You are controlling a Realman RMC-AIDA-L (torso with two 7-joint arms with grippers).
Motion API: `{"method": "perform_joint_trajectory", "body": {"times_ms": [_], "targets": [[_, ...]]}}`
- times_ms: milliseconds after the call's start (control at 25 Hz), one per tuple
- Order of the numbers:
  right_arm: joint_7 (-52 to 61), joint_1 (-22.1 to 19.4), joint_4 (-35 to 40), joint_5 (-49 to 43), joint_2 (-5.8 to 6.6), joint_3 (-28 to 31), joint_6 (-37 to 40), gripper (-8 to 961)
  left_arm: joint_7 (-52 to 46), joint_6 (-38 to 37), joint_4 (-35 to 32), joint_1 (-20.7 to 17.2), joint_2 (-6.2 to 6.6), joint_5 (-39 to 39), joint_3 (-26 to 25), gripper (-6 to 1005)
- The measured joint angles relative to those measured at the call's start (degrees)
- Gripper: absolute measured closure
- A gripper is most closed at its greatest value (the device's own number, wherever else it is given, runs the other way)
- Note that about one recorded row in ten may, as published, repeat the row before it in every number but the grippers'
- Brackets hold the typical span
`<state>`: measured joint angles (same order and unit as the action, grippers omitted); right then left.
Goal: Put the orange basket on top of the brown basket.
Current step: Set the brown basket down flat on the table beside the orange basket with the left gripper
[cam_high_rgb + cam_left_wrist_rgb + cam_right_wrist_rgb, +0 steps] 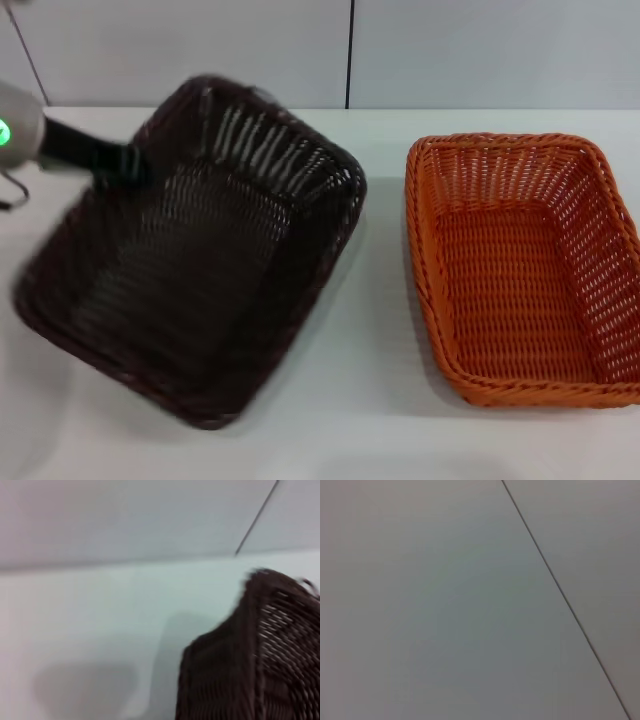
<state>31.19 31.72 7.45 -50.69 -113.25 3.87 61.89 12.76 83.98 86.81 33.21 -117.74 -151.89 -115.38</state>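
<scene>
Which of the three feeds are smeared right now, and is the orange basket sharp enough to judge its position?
Head view: the brown basket and the left gripper at its far-left rim are motion-blurred, while the orange basket is crisp, flat on the table. Left wrist view: the brown basket's wall is smeared, with a soft shadow beside it. Right wrist view: only a plain grey surface with a seam.

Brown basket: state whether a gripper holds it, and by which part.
The left gripper appears to grip the brown basket at its far-left rim; its tilt suggests it is lifted. The fingers themselves cannot be made out.
</scene>
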Motion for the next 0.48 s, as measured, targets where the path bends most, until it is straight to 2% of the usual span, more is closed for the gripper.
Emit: {"method": "perform_joint_trajectory", "body": {"times_ms": [120,280,360,440,480], "targets": [[-0.29,-0.01,0.26,0.0,0.01,0.0,-0.42,287,3.31,1.3,3.94,0.76,0.2,1.68,-3.47,802],[-0.32,-0.37,0.4,0.0,0.07,0.07,-0.55,287,5.78,2.87,5.4,2.07,0.41,2.61,-5.66,803],[-0.33,-0.55,0.45,0.0,0.13,0.29,-0.57,287,8.85,5.12,5.9,4.37,1.13,2.81,-7.74,804],[-0.34,-0.64,0.45,0.0,0.13,0.37,-0.58,288,10.87,5.8,6.15,5.0,1.38,2.96,-8.01,804],[-0.34,-0.72,0.46,0.0,0.14,0.4,-0.59,288,14.85,6.41,6.4,5.46,1.61,3.47,-8.1,804]]}}
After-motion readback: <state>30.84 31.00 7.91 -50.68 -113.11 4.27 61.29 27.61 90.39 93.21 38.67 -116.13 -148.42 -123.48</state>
